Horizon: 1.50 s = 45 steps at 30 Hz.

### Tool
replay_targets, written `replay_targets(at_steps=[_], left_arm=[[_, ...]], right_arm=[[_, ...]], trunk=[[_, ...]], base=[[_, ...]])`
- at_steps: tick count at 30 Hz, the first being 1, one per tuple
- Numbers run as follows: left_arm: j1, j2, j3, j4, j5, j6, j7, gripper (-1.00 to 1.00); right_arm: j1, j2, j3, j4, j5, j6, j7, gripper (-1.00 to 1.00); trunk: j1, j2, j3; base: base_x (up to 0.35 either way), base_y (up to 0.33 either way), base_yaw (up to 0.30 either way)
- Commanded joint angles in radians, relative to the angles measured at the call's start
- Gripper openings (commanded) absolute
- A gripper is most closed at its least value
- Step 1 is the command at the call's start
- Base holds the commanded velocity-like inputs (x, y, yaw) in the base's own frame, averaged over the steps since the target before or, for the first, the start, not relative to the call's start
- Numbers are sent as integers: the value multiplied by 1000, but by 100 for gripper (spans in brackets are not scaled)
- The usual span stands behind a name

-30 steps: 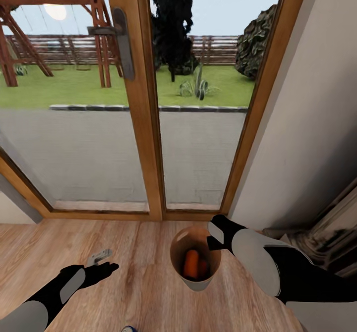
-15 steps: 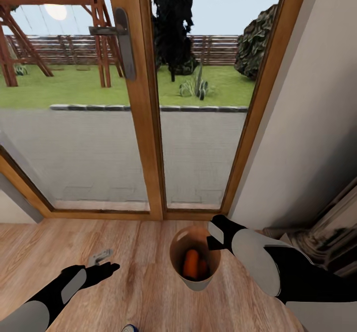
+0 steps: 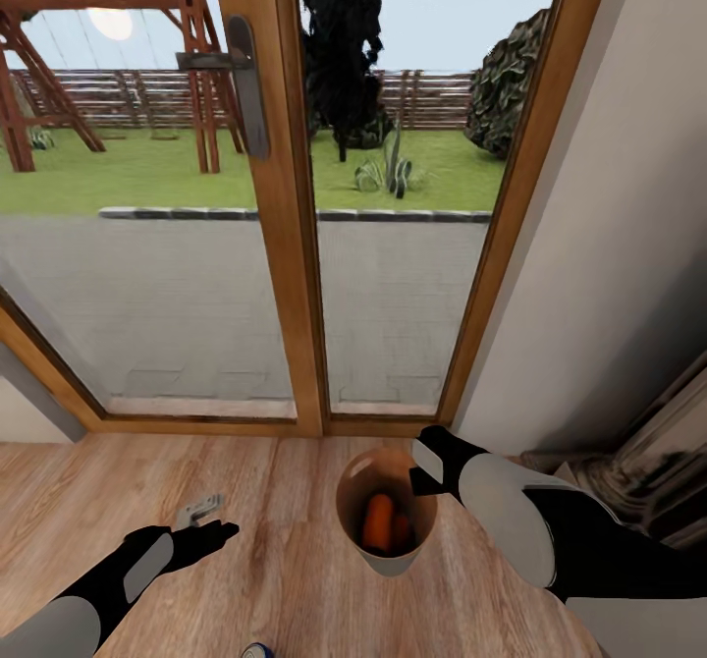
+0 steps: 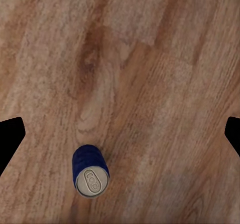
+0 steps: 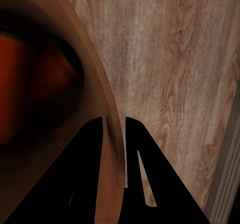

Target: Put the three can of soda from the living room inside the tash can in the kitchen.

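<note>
Wood-framed glass doors (image 3: 285, 196) are faced across a wood floor (image 3: 285, 579). On the floor, the bin (image 3: 388, 565) is clamped at its rim by the right end effector (image 3: 424, 471), with two orange cans (image 3: 379, 523) lying inside. The left end effector (image 3: 211, 536) is held spread wide and empty; beneath it a blue can (image 4: 90, 170) is seen upright on the floor

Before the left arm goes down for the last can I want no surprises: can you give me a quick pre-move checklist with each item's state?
1. Dark blue soda can upright on the wood floor: ok.
2. Left gripper open, nothing held: ok.
3. Can centred between its fingers: not ok, off to one side.
4. Right gripper clamped on the brown-rimmed tapered bin: ok.
5. Two orange cans in the bin: ok.
</note>
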<state>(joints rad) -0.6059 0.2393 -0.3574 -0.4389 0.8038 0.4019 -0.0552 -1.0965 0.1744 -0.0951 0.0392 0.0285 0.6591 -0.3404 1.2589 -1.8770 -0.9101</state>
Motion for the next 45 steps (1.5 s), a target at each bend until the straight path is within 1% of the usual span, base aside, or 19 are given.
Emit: replay_targets(at_steps=[1,21,24,28,32,35,36,37,38,39,41,42,44,45], left_arm=[[0,0,0,0,0,0,0,100],[0,-1,0,0,0,0,0,100],[0,-1,0,0,0,0,0,100],[0,-3,0,1,-2,2,3,100],[0,-9,0,6,0,3,7,100],[0,-14,0,54,2,2,9,100],[0,-15,0,73,2,2,9,100],[0,-17,0,85,2,3,9,100],[0,-19,0,89,3,4,9,100],[0,-25,0,96,3,6,9,100],[0,-31,0,100,2,8,10,100],[0,-37,0,105,1,11,10,100],[0,-42,0,117,0,15,10,100],[0,-43,0,121,0,15,10,100]], right_arm=[[0,0,-10,0,-7,-3,3,-100],[0,0,-11,1,-9,-3,5,-100],[0,0,-13,1,-8,-3,22,-100],[0,0,-12,-3,-7,-3,63,-100],[0,0,-11,-11,-7,0,73,-100],[-1,0,-16,-21,-12,10,74,-100],[-3,0,-18,-33,-14,51,74,-100],[-5,0,-19,-47,-15,109,73,-100],[-6,0,-19,-59,-15,143,72,-100],[-7,0,-20,-95,-16,208,71,-100],[-8,0,-21,-145,-16,262,71,-100],[-9,0,-21,-190,-16,306,70,-100],[-9,0,-21,-232,-16,350,69,-100],[-9,0,-21,-240,-16,359,69,-100]], trunk=[[0,0,0],[0,0,0],[0,0,0],[0,0,0],[0,0,0],[0,0,0],[0,0,0],[0,0,0],[0,0,0],[0,0,0],[0,0,0],[0,0,0],[0,0,0],[0,0,0]], base=[[0,0,0],[0,0,0],[0,0,0],[0,0,0],[0,0,0],[0,0,0],[0,0,0],[0,0,0],[0,0,0],[0,0,0],[0,0,0],[0,0,0],[0,0,0],[0,0,0]])
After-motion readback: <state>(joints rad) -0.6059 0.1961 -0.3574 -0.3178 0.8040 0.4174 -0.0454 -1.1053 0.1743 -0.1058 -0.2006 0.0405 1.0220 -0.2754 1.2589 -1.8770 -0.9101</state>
